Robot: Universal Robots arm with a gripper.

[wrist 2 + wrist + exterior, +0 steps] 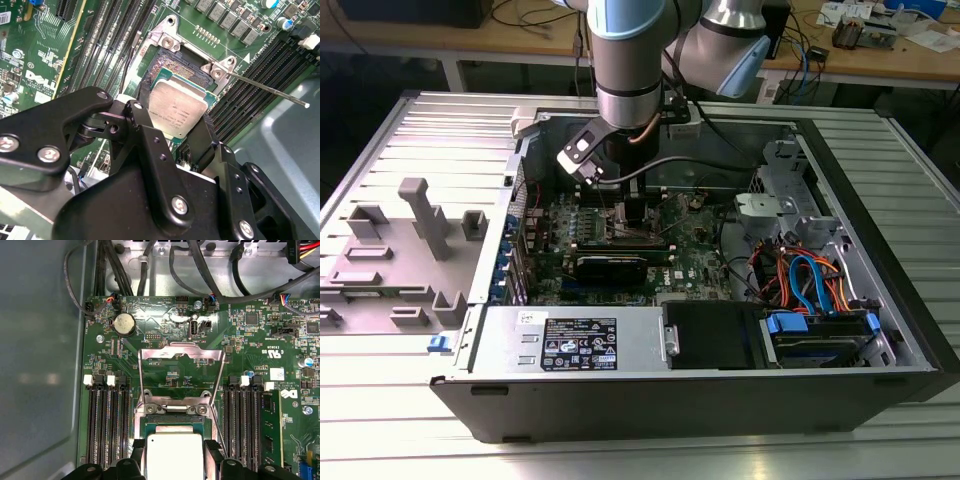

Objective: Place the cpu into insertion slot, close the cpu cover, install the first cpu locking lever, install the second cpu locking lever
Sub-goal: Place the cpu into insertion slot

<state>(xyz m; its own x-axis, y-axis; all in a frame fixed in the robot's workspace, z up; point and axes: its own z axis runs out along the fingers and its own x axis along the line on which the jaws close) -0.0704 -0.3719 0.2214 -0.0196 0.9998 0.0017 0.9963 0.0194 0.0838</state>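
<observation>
While the gripper [172,124] pinches it, the cpu [179,102] sits squarely between the two black jaws, one pressed against each opposite edge. It is a small flat square with a dull silver-grey metal top. It lies over the insertion slot [167,65], whose far part shows beyond the jaw tips. Farther out, the cpu cover [180,349], a thin silvery frame, stands swung open.

Bright overhead light. Glare washes the ribbed desk [380,430] at the exterior view's left, and the case [670,405] interior lies shadowed. In the first wrist view the cpu [174,455] top blows out white.
</observation>
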